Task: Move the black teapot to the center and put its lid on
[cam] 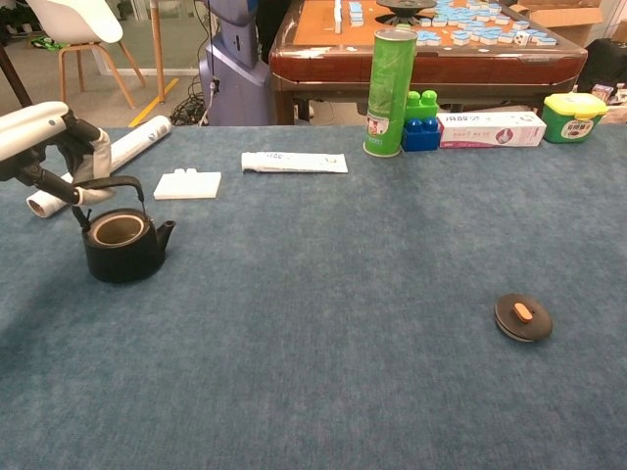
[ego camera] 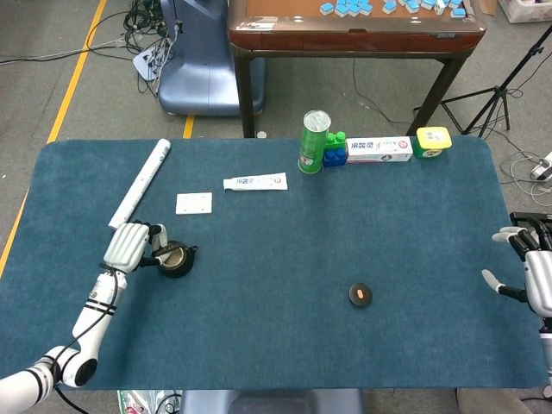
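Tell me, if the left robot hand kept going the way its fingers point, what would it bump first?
Probably the black teapot. The left robot hand points toward it, fingers at its handle; depth is hard to judge.

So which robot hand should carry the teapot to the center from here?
Left. The left robot hand already holds the handle of the teapot; the right robot hand sits open at the table's far right edge, closer to the lid.
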